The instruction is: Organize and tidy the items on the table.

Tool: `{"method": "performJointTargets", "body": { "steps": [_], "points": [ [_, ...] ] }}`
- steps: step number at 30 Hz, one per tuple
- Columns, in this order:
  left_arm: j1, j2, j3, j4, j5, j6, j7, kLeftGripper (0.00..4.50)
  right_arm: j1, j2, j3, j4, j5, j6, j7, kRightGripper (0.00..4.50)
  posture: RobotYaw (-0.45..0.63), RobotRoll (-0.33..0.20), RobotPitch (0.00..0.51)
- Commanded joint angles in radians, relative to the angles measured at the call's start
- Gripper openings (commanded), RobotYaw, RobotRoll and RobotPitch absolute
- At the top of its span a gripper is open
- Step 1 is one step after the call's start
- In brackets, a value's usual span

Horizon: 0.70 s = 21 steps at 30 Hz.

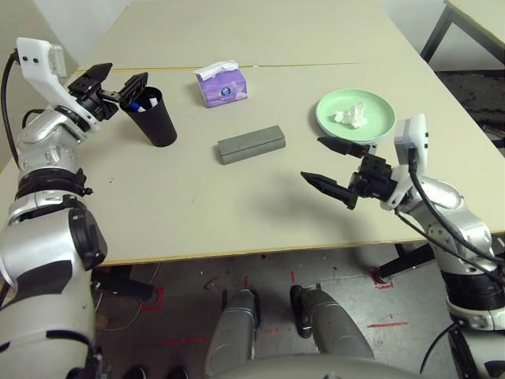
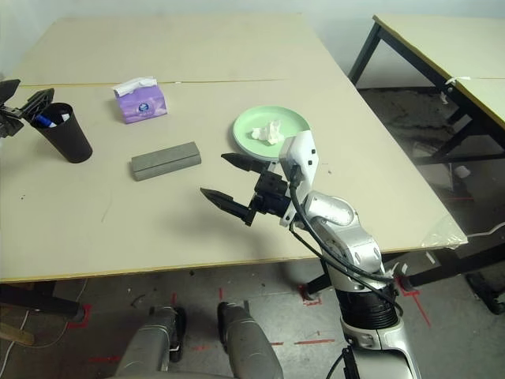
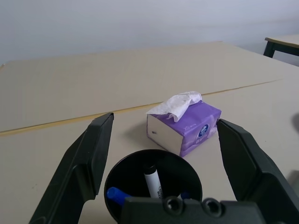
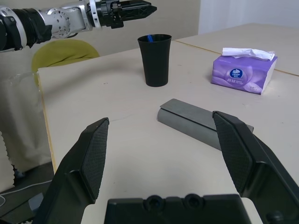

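Above the black cup (image 1: 158,122) of markers (image 3: 153,182), my left gripper (image 1: 118,96) stands wide and empty, marker-stowing apparently finished; my equally spread, empty right gripper (image 1: 319,164) is clear of the tissue (image 1: 351,116) on the green plate (image 1: 382,110).

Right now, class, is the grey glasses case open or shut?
Shut: the flap of the grey glasses case lies flat along its body.

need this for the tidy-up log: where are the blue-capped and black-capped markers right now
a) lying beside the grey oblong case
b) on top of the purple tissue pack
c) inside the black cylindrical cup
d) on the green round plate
C: the blue cap and the white marker with a black cap show inside the upright black cup's rim.
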Motion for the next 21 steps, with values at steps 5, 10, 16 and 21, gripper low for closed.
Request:
{"method": "performJointTargets", "body": {
  "steps": [5,10,16,21],
  "points": [
    [0.007,0.148,0.104,-0.069,-0.095,0.119,-0.058,4.47,-0.058,-0.025,-0.13,0.02,0.094,0.044,-0.047,4.5,-0.09,0.0,0.181],
    [0.143,0.221,0.236,-0.14,-0.183,0.161,-0.004,4.47,-0.137,-0.054,-0.297,0.107,0.098,0.044,-0.191,4.5,-0.08,0.0,0.191],
    [0.44,0.179,0.382,-0.244,-0.243,0.105,0.093,4.47,-0.034,-0.132,-0.417,0.261,-0.06,-0.058,-0.323,4.5,-0.06,0.0,0.203],
    [0.626,0.043,0.387,-0.413,-0.249,0.087,0.167,4.47,0.072,-0.097,-0.453,0.349,-0.153,-0.18,-0.427,4.5,-0.05,0.0,0.207]
  ]
}}
